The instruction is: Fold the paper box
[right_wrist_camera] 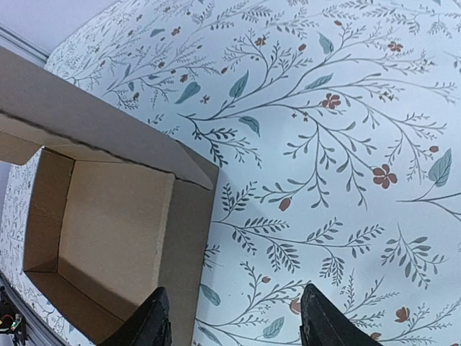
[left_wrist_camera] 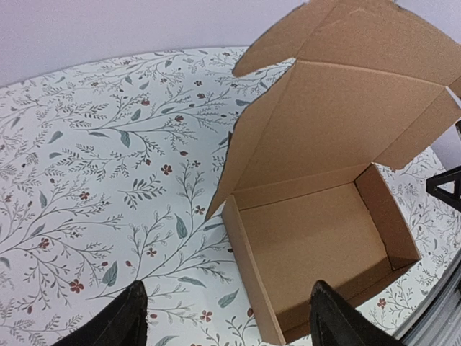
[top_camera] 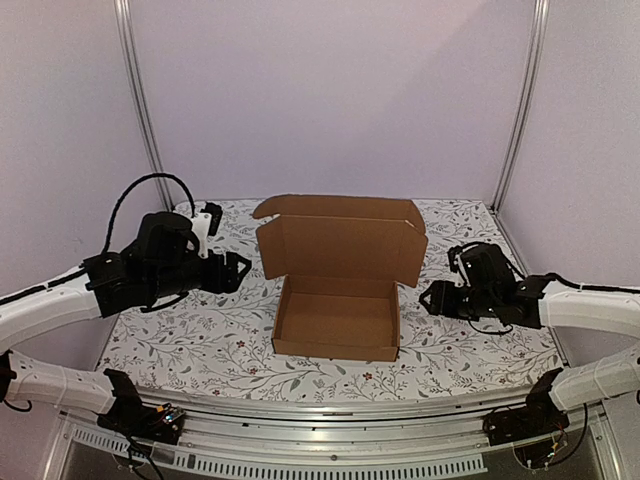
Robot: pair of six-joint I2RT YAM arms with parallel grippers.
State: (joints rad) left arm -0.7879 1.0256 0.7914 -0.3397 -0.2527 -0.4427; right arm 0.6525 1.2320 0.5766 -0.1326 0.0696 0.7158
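**Half-folded cardboard box between two open robot arms**

A plain brown box (top_camera: 337, 318) of corrugated cardboard sits in the middle of the tabletop (top_camera: 200, 340), which is covered in a white cloth printed with leafy sprigs and small red flowers. The shallow rectangular tray is already formed, with four low walls standing. The lid (top_camera: 340, 250) rises upright from the back wall. Small side flaps angle forward at both ends of it, and a long tuck flap (top_camera: 340, 207) bends away at the top.

The left arm (top_camera: 150, 265) hangs just left of the box and the right arm (top_camera: 500, 290) just right of it. The left jaws and the right jaws both stand apart, grasping nothing and touching nothing.

The box is probably very light. Its panels look stiff but should hinge readily along the scored creases. A push is likely to slide the whole box on the cloth, so one arm may need to brace a tray wall. The lid's top edge near the tuck flap looks like the best place to take hold. A hard pinch could crush the fluting.
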